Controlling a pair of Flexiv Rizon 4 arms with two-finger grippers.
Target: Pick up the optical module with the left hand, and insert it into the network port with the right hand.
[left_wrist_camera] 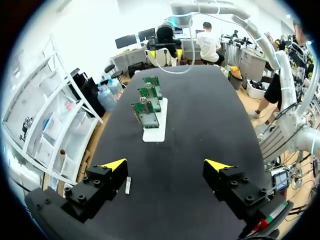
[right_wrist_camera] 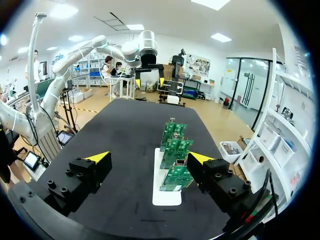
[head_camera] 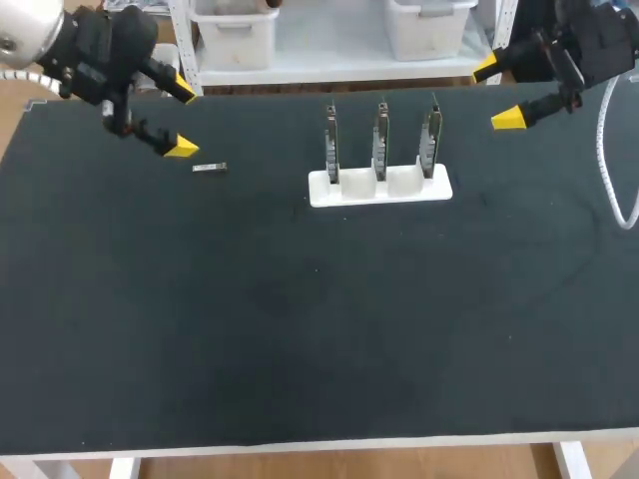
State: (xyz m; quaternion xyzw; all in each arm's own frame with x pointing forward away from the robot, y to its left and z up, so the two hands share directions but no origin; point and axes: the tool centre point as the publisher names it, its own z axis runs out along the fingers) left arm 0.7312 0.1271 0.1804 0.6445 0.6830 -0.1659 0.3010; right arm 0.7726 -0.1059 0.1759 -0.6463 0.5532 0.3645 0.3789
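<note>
The left pincer stands released, its two yellow-tipped fingers spread wide with nothing between them and nothing touching them; it hangs over the far left corner of the black table, tipped downward toward the surface. The optical module, a small silvery bar, lies flat on the table close to the inner side of one finger in the left wrist view, well off the middle of the gap, so the step in hand, as I judge it, is the approach to the pick, not yet the grasp. To do it well the pincer should shift sideways until the module sits midway between the fingers, turn so that the pads meet its two long sides and not its ends, and come straight down before closing, since a part this slim and light would likely skid or swivel if one finger reached it first. The grip should also leave one end of the bar free, because the other arm has to take it over. Farther out, near the middle of the table's far half, a white holder carries three network cards standing upright in a row, well apart from the module; their ports are too small to make out. The right pincer hangs over the far right corner, likewise wide open and empty, with the row of cards ahead of it in its own wrist view
</note>
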